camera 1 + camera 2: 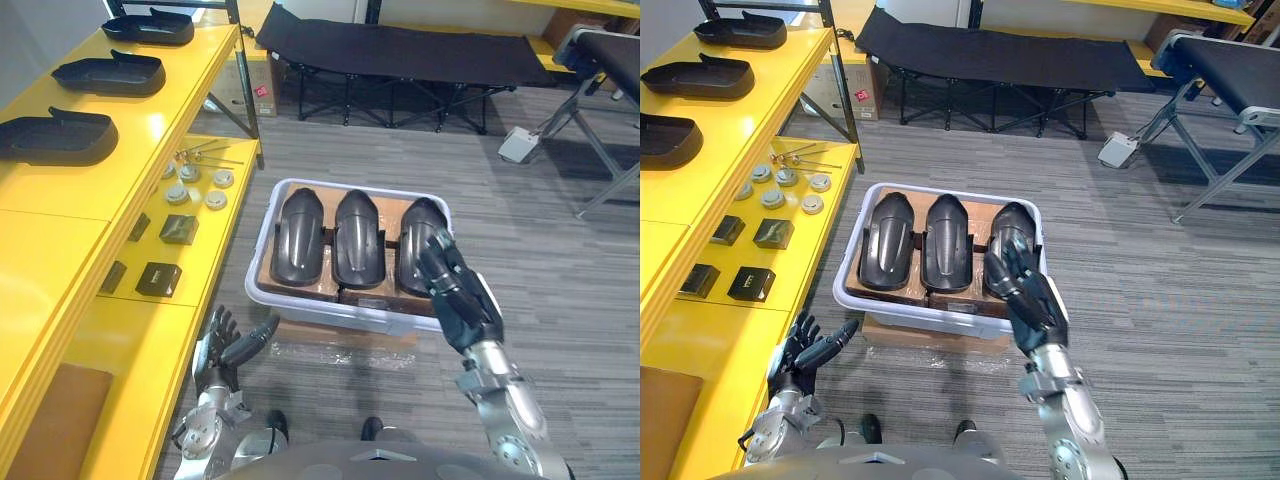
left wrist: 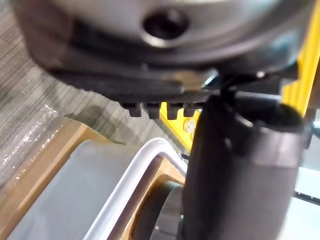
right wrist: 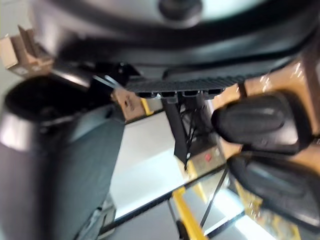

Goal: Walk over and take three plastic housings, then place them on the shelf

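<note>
Three black plastic housings lie side by side in a white bin (image 1: 330, 311) on the floor: left (image 1: 297, 237), middle (image 1: 358, 238) and right (image 1: 412, 240). My right hand (image 1: 460, 295) hovers over the near end of the right housing, fingers loosely extended and open, holding nothing. In the right wrist view the thumb (image 3: 55, 165) stands apart from the fingers (image 3: 257, 125). My left hand (image 1: 222, 350) hangs low beside the bin's near left corner, open and empty. The bin's rim (image 2: 135, 175) shows in the left wrist view.
A yellow shelf (image 1: 150, 130) runs along the left, with three more black housings (image 1: 55, 135) on its top level. Small black blocks (image 1: 158, 277) and round discs (image 1: 190, 180) lie on its lower level. The bin rests on a cardboard box (image 1: 330, 338). A black cot (image 1: 400, 50) stands behind.
</note>
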You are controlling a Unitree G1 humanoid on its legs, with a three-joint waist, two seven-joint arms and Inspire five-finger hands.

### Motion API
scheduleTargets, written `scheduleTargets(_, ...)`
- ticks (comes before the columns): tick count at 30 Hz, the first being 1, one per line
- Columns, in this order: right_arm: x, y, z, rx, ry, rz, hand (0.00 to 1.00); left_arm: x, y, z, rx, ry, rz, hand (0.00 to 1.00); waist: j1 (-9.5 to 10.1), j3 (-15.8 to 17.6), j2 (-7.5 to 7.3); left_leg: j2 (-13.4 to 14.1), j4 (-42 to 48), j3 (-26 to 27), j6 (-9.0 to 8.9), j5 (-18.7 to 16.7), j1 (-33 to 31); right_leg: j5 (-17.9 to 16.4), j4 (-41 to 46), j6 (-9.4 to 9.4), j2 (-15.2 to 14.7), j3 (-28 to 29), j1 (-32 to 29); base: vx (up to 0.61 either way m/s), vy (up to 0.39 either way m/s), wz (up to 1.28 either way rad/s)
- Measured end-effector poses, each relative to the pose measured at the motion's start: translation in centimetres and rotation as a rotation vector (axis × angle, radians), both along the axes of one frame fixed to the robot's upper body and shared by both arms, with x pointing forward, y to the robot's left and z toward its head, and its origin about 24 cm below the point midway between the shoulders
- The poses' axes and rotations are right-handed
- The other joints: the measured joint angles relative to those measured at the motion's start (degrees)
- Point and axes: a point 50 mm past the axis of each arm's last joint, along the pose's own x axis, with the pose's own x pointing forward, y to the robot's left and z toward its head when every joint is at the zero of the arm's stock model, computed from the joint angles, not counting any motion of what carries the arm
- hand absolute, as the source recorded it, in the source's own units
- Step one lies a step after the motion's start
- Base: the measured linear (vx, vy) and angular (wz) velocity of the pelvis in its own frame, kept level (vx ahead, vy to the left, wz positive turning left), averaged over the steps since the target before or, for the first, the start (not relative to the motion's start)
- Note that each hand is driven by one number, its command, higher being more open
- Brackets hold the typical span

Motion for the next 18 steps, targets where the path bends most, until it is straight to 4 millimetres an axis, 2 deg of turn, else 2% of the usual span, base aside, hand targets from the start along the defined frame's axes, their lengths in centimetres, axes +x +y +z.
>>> scheduleTargets(2, -0.3, -2.1, 0.0, -0.045, 0.016, -0.107, 1.0, 0.1, 0.5, 0.5, 0.024, -0.022, 0.006, 1.0, -0.08, 0.33, 0.01, 0.25, 2.26, -0.02, 0.07, -1.21, -1.82, 0.6, 0.0, 0.13, -0.04, 0.19, -0.73, -0.01, 0.046, -0.03)
scheduleTargets(4, 0.3, -4.1, 1.3, -0.081, -0.042, -0.235, 1.0, 0.8, 1.1, 1.6, 0.06, -0.075, 0.014, 1.0, -0.11, 1.56, -0.12, 0.58, 5.12, -0.07, 0.2, -2.45, -4.21, 1.26, 0.0, 0.09, -0.03, 1.32, -1.86, -0.06, 0.048, -0.05)
scheduleTargets(6, 2.4, -6.7, 4.3, -0.101, -0.182, -0.441, 1.0, 2.4, 1.8, 3.6, 0.093, -0.184, 0.031, 1.0, -0.07, 4.72, -0.49, 1.4, 9.45, -0.42, 0.51, -4.01, -8.41, 2.48, -0.24, -0.07, 0.35, 1.53, -4.01, -0.15, 0.021, -0.02)
scheduleTargets(9, 4.6, -9.1, 7.3, -0.111, -0.303, -0.679, 1.0, 4.7, 2.3, 6.1, 0.12, -0.316, 0.05, 1.0, 0.14, 8.69, -1.58, 1.73, 12.52, -0.77, 0.52, -4.09, -13.73, 2.62, -0.86, -0.19, 0.59, 1.55, -7.06, -0.17, -0.026, 0.1)
scheduleTargets(12, 6.5, -10.0, 8.8, -0.179, -0.316, -0.818, 1.0, 5.4, 2.1, 6.7, 0.119, -0.341, 0.062, 1.0, 0.66, 12.52, -1.0, 2.48, 14.92, -1.14, 0.47, -4.05, -16.64, 2.62, -1.04, -0.2, 0.96, 1.43, -8.46, -0.11, -0.022, 0.08)
scheduleTargets(14, 6.9, -10.3, 9.0, -0.197, -0.307, -0.864, 1.0, 5.4, 2.1, 6.6, 0.118, -0.337, 0.065, 1.0, 1.58, 13.94, -0.58, 2.89, 15.38, -1.27, 0.36, -3.8, -17.6, 3.03, -1.41, -0.77, 1.24, 1.41, -9.32, -0.05, -0.018, -0.01)
scheduleTargets(18, 7.8, -11.8, 8.6, -0.225, -0.235, -0.884, 1.0, 5.2, 2.2, 6.2, 0.12, -0.322, 0.056, 1.0, 2.21, 15.32, -0.79, 3.06, 15.45, -2.02, 0.51, -2.81, -19.35, 3.34, -1.56, -1.22, 1.81, 1.36, -10.72, -0.02, -0.029, 0.05)
